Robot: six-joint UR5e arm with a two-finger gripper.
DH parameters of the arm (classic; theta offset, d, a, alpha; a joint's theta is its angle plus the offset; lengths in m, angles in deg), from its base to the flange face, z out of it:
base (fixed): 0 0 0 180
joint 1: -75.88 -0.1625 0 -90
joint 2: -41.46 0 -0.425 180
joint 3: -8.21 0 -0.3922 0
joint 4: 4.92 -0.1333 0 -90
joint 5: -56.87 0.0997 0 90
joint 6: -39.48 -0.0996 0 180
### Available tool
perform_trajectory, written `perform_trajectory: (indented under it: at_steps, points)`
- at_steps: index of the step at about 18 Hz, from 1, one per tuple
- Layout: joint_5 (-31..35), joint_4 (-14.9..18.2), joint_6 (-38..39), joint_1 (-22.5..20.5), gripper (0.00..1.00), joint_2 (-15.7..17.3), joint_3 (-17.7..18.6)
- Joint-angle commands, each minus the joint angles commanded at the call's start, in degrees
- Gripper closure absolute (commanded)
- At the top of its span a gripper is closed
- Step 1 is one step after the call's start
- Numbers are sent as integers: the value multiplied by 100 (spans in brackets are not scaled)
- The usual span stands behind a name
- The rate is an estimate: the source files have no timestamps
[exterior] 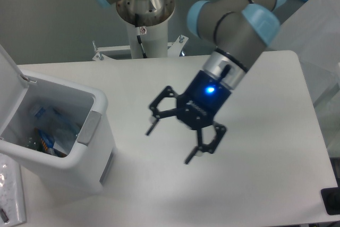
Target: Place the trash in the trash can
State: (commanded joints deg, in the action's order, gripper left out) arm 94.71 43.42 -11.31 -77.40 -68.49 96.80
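Observation:
The white trash can (98, 147) stands at the left of the table with its lid (9, 86) swung open to the left. Inside it lies clear plastic trash (50, 128) with pale and blue-orange bits; I cannot tell the bottle from the wrapper. My gripper (169, 144) hangs above the middle of the table, to the right of the can, tilted down-left. Its jaws are spread wide and hold nothing. A blue light glows on its body.
The white table (265, 174) has its right edge near a black object (332, 200) at the lower right corner. The arm's white base column (144, 30) stands at the back. A clear sheet (10, 195) lies at the lower left beside the can.

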Motion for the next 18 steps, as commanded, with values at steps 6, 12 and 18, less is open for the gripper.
perform_trajectory:
  at_steps: [6, 12, 18]
  points:
    - [3016, 97, -1214, -35, 0, -9, 281]
    - [4037, 552, -1441, -9, 0, 26, 177]
    - [4855, 1529, -1908, 333, 0, -132, -351]
